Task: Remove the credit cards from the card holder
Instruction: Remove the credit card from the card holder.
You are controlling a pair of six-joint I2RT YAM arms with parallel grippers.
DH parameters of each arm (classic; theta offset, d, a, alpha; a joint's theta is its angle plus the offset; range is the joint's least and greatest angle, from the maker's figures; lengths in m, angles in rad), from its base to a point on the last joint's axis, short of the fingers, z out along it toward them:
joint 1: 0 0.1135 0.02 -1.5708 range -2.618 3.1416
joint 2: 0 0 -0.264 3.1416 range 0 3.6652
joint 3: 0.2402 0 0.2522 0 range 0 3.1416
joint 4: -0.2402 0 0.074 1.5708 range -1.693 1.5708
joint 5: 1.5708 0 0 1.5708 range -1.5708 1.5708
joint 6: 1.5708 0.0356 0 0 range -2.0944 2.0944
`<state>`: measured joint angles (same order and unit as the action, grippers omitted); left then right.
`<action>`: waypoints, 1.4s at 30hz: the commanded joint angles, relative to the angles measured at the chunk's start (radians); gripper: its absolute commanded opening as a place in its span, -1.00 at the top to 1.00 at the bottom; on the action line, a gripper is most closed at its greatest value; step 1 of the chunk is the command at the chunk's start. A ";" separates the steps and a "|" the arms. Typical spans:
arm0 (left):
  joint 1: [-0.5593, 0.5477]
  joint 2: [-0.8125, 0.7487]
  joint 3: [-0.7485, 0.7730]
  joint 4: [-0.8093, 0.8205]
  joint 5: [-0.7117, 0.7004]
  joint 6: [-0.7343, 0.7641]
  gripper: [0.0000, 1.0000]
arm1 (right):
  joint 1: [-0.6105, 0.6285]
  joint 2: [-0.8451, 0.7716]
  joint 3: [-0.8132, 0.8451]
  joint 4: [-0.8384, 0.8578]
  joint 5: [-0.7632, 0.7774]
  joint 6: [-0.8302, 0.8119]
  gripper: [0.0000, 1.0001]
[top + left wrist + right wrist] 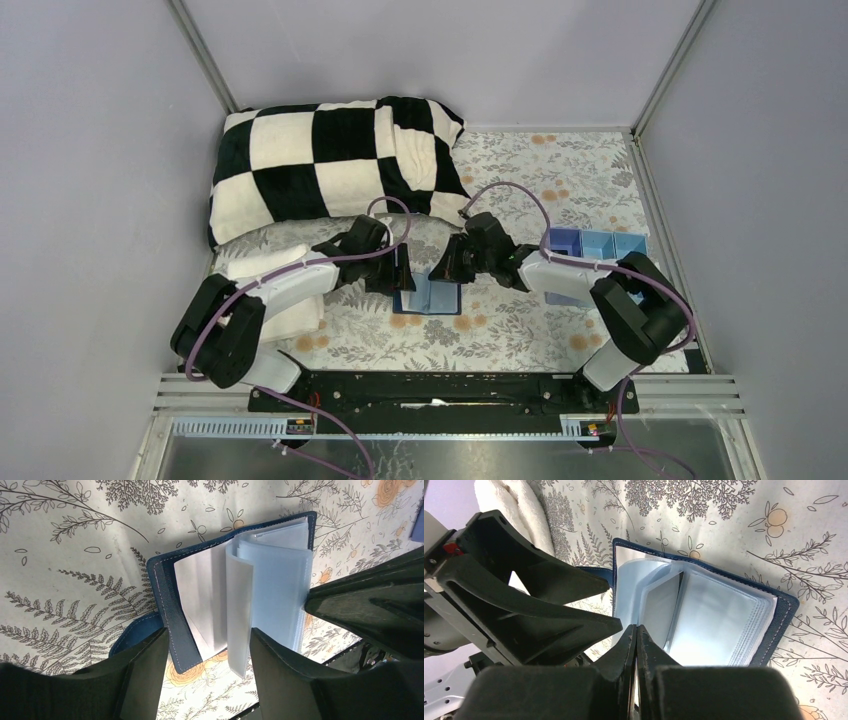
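Observation:
The card holder (428,297) lies open on the flowered cloth, navy cover (170,610) down, its clear plastic sleeves (275,590) fanned upward. No credit cards can be made out in the sleeves. My left gripper (207,632) is open, low over the holder's left end, one finger outside the left cover and one sleeve leaf standing between the fingers. My right gripper (636,627) is shut, its tips against the edge of the sleeves (704,625). Whether a leaf is nipped between them does not show. The two grippers (400,275) (445,272) face each other across the holder.
A black-and-white checked blanket (330,160) lies at the back left. A folded white towel (275,290) sits under the left arm. A light-blue compartment tray (595,245) stands to the right, behind the right arm. Walls enclose the table.

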<state>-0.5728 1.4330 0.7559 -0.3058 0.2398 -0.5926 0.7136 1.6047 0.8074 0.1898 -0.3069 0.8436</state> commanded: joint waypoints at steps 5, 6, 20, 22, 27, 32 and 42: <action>0.017 -0.059 0.004 0.064 0.069 -0.019 -0.43 | 0.018 0.048 0.047 -0.009 -0.016 -0.018 0.93; 0.018 -0.059 0.005 0.069 0.073 -0.021 -0.45 | 0.018 0.049 0.045 -0.006 -0.018 -0.016 0.93; 0.017 -0.004 0.008 0.087 0.124 -0.003 -0.73 | 0.018 0.055 0.039 0.008 -0.024 -0.009 0.94; 0.016 0.004 0.007 0.080 0.111 -0.001 -0.73 | 0.019 0.054 0.038 0.008 -0.026 -0.009 0.93; 0.016 0.014 -0.003 0.073 0.090 -0.005 -0.71 | 0.018 0.047 0.035 0.011 -0.030 -0.008 0.94; 0.016 0.011 -0.037 0.167 0.185 -0.046 -0.70 | 0.018 0.050 0.032 0.019 -0.037 -0.006 0.94; -0.007 0.056 -0.018 0.164 0.159 -0.036 -0.71 | 0.018 0.049 0.032 0.017 -0.038 -0.003 0.94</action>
<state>-0.5690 1.4719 0.7227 -0.1841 0.3885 -0.6327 0.7204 1.6581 0.8219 0.1921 -0.3336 0.8421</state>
